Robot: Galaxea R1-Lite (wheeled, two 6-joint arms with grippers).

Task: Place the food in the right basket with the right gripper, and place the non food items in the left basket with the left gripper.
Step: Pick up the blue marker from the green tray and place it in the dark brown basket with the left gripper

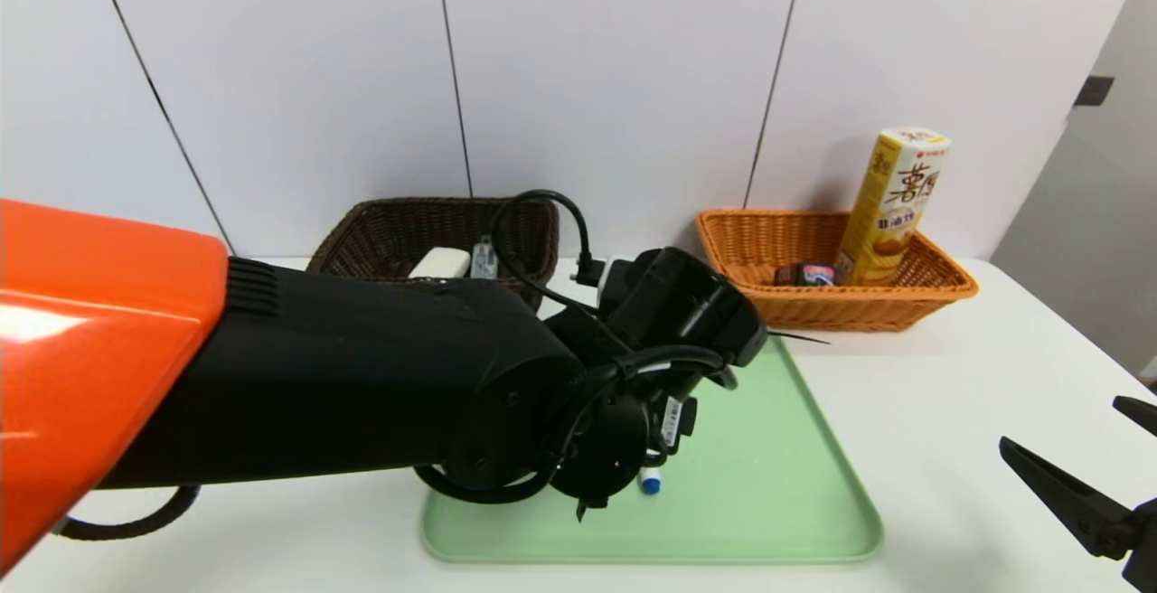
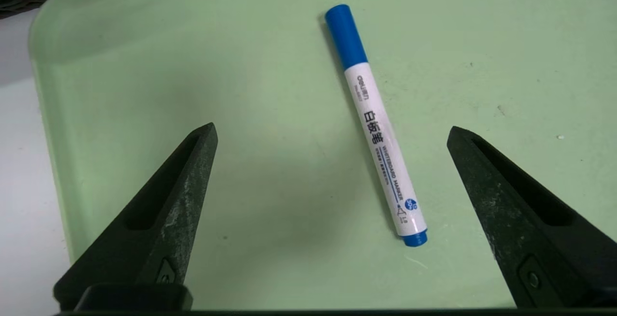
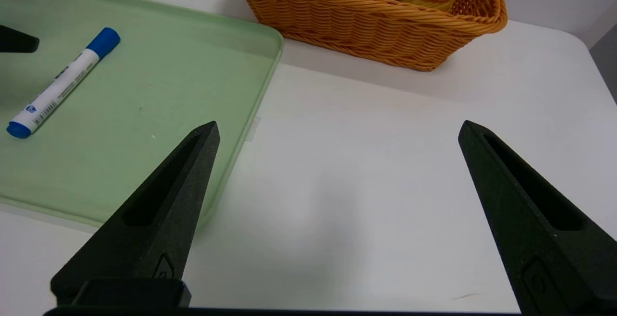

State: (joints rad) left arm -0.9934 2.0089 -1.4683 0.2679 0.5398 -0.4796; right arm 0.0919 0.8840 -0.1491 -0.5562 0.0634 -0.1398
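We see the left claw angled down over the green tray, jaws wide, the white marker lying between its tips untouched. Only the head view shows the white block in the dark left basket; the arm hides most of the marker there. Carton and packet sit in the right basket. The right claw hovers wide over the tabletop.

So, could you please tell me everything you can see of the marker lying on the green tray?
The marker is a slim whiteboard pen with a white barrel, a blue cap and a small blue end plug. Dark print, including Chinese characters, runs along the barrel. It looks like smooth plastic, capped and intact. It lies flat on the green tray, alone there, touching nothing else. The left gripper hangs over it, jaws wide open to either side, not in contact.
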